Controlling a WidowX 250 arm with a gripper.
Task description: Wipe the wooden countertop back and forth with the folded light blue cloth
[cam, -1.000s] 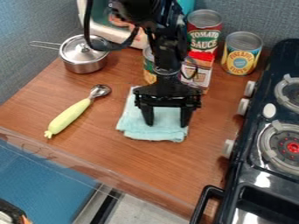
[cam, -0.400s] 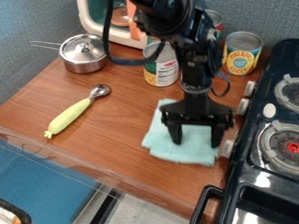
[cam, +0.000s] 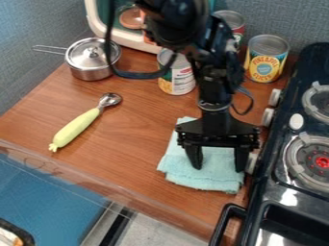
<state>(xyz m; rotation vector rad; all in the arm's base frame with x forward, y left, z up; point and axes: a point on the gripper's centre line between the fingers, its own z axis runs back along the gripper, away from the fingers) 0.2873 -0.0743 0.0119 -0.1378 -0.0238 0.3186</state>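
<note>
The gripper (cam: 218,169) is at the right part of the table (cam: 128,149), over the cloth (cam: 208,181). Its two fingers point down and stand well apart, with pale blue cloth visible between them. The pincer is released; nothing is seen clenched between its tips. Both fingertips are at the cloth, but whether they press on it cannot be told.

The cloth lies flat and folded on the brown wood surface, near the table's front edge and just beside the stove (cam: 270,192). The stove is black, with pale knobs (cam: 269,116) along its left side and a round burner (cam: 319,162) with a red centre.

Left of the cloth, well apart from it, lies the scoop (cam: 76,127), slanted. Its pale yellow handle points to the front left, its metal bowl to the back right. Behind it stands the pot (cam: 92,62), metal and lidded, upright, its handle pointing left. Next to the pot is an off-white box (cam: 96,21) with a teal inside.

Three cans stand upright: a white, green and yellow can (cam: 181,80), a red can (cam: 232,20) partly hidden by the arm, and a yellow and blue can (cam: 265,61) near the stove.
</note>
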